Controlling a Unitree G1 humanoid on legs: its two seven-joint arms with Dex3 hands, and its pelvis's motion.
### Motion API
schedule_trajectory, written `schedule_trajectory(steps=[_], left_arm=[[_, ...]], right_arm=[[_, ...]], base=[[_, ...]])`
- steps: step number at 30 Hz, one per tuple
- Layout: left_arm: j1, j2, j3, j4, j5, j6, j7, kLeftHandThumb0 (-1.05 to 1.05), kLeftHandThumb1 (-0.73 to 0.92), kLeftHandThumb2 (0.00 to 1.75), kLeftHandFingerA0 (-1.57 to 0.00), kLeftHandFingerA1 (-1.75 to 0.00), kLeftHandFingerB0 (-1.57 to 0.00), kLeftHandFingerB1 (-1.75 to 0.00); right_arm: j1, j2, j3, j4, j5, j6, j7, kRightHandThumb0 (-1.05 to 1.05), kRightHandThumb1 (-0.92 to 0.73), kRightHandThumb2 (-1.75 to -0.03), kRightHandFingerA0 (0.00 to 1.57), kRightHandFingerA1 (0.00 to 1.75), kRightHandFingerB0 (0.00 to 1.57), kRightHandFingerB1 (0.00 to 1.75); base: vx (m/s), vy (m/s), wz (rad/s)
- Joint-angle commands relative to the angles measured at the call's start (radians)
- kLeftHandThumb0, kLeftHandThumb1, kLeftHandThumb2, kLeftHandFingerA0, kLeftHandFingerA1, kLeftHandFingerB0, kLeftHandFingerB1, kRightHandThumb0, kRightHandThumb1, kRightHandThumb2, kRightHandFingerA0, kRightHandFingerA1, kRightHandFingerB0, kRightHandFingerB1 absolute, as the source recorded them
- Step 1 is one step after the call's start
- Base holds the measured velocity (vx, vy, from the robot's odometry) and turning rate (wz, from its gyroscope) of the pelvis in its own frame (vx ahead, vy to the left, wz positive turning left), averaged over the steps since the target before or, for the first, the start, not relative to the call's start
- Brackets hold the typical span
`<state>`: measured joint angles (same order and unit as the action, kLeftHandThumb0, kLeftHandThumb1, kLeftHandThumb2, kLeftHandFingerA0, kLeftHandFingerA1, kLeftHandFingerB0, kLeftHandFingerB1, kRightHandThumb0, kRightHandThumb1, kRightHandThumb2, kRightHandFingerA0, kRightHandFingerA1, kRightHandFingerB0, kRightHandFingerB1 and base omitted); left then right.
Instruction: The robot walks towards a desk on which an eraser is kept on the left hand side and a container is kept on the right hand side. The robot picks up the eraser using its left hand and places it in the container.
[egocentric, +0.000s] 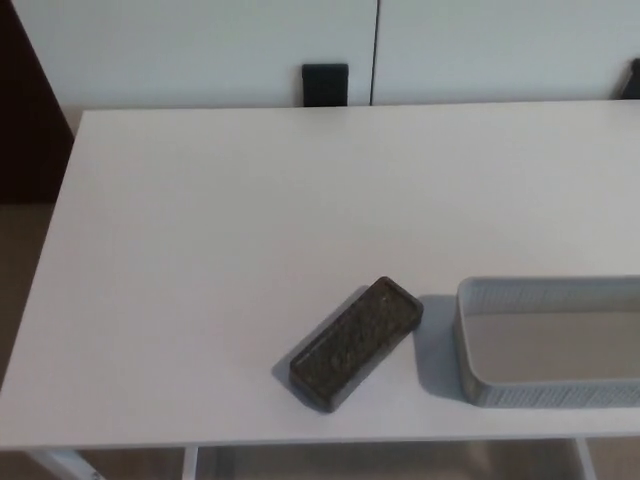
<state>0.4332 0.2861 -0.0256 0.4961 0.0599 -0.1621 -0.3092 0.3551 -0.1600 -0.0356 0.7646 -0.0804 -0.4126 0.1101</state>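
Head view gives you the eraser (355, 343) lying diagonally near the desk (200, 250) front edge, just left of the container (480, 380), which looks empty. You should expect a light, stiff block with a felt face; grip across its 2 long sides. Neither hand shows, so finger state is unknowable.

This looks like an office or classroom-type room. A plain white desk (250, 230) on white metal legs stands against a white panelled wall (200, 45) with a vertical seam and a small black fitting (325, 84) at its base. A grey mesh tray (480, 340) and a dark board eraser (355, 343) lie on the desk. The floor (20, 270) is beige.
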Motion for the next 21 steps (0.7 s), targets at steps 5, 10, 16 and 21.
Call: schedule_trajectory(steps=[5,10,16,21], left_arm=[[-0.004,0.021,-0.003,0.018,0.021,0.009,0.011,-0.37,0.64,0.61,-0.28,-0.31,-0.19,-0.28],[0.006,0.05,-0.033,0.022,0.048,-0.057,-0.013,-0.46,0.64,0.61,-0.26,-0.33,-0.17,-0.28],[0.111,0.155,-0.164,-0.224,0.076,-0.148,-0.127,-0.65,0.63,0.59,-0.29,-0.32,-0.23,-0.28],[0.236,0.248,-0.218,-0.573,0.003,-0.181,-0.231,-0.67,0.65,0.6,-0.26,-0.31,-0.2,-0.27]], right_arm=[[0.008,-0.014,0.004,-0.019,-0.008,0.008,-0.015,-0.34,-0.55,-0.55,0.55,0.52,0.37,0.43],[0.002,-0.016,0.006,-0.005,-0.01,-0.005,-0.019,-0.35,-0.54,-0.55,0.57,0.53,0.38,0.43],[-0.006,-0.013,0.006,-0.003,0.007,0.008,0.002,-0.35,-0.55,-0.55,0.54,0.53,0.36,0.43],[-0.007,-0.011,0.01,-0.006,-0.002,0.01,-0.01,-0.33,-0.55,-0.55,0.57,0.53,0.4,0.43]], base=[[0.0,0.0,0.0],[0.0,0.0,0.0],[0.0,0.0,0.0],[0.0,0.0,0.0]])
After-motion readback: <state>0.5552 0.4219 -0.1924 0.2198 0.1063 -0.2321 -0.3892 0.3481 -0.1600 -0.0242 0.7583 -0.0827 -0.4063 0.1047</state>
